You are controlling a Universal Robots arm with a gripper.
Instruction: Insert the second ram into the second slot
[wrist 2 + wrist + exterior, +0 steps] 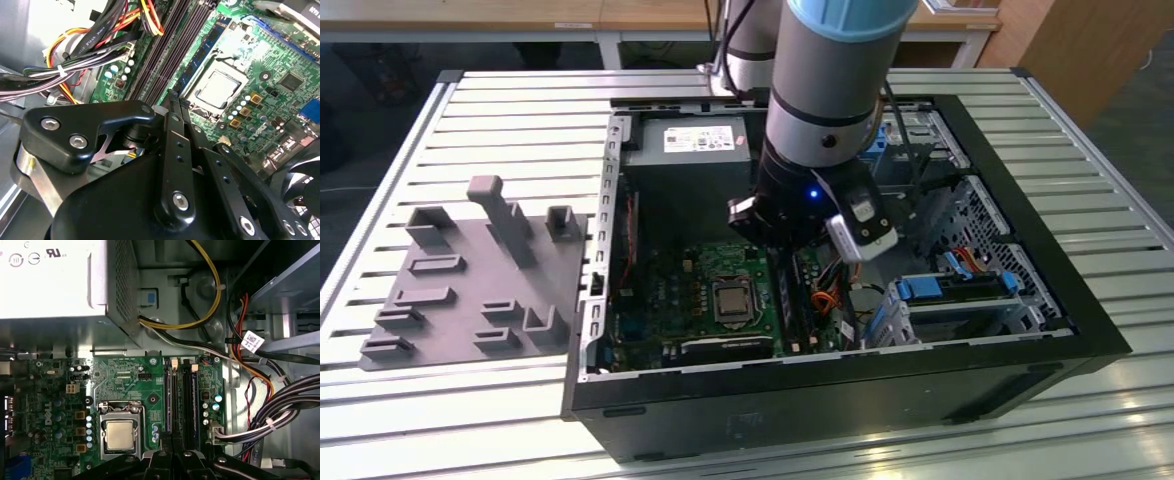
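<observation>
End effector [172, 100] low over motherboard [125, 375] memory slots [180, 400] (grip state unclear), inside open computer case [1067, 300]

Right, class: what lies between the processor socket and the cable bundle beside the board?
The long dark memory slots, set side by side, lie between the processor socket and the cable bundle. Both wrist views show this.
</observation>
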